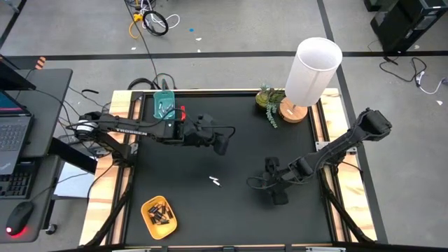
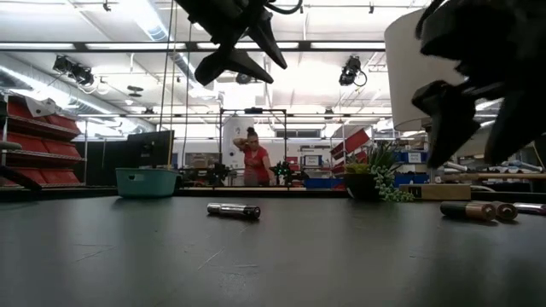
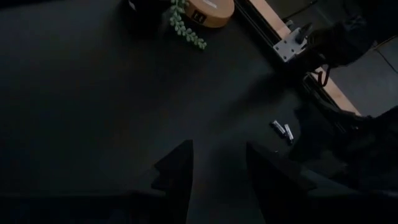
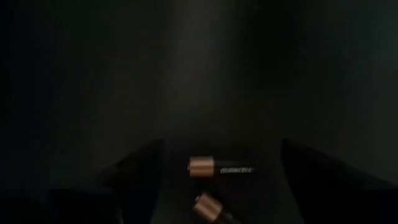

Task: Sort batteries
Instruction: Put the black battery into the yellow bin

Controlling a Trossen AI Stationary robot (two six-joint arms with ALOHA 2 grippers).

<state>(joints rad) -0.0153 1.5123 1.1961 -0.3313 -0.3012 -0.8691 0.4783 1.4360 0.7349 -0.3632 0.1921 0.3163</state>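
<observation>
Two pale silvery batteries [image 1: 215, 181] lie side by side on the black table mat, near its middle; the low view shows them as one pale cylinder [image 2: 233, 210]. Two dark batteries with copper ends [image 4: 221, 168] lie on the mat below my right gripper [image 4: 221, 180], which is open with a finger on either side of them and hangs above them [image 2: 473, 149]. My left gripper [image 1: 222, 145] is open and holds nothing, raised over the mat's far middle. A yellow oval tray [image 1: 148, 218] at the near left holds several dark batteries. A teal tray [image 1: 166, 105] stands at the far left.
A white lamp [image 1: 311, 70] on a round wooden base and a small potted plant [image 1: 269, 105] stand at the far right corner. Wooden rails [image 1: 323, 133] border the mat on the left and right. A person [image 2: 253, 160] stands far off in the room behind.
</observation>
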